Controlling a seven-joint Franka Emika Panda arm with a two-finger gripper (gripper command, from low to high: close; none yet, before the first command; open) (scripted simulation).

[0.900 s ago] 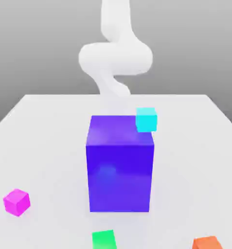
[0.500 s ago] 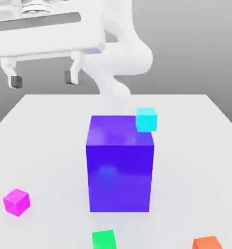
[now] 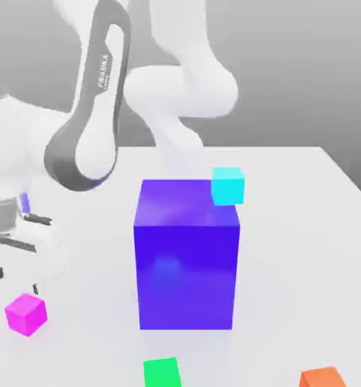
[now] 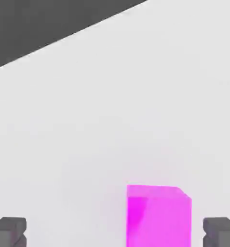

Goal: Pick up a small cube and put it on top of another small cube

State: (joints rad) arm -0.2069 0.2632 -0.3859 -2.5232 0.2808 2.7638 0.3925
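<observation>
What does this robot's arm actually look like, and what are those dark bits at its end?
The arm is made of smooth, rounded white segments. One link carries a grey band with the name FRANKA printed on it. The gripper ends in two dark grey, blocky fingertips. No loose cables show.

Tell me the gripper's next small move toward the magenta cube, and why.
Probably shift sideways over the cube, then ease down. The open gripper is still above the magenta cube and off to one side, its pads not yet around it, and the cube sits untouched on the table, closer to one pad; a slight sideways centring may help before closing.
</observation>
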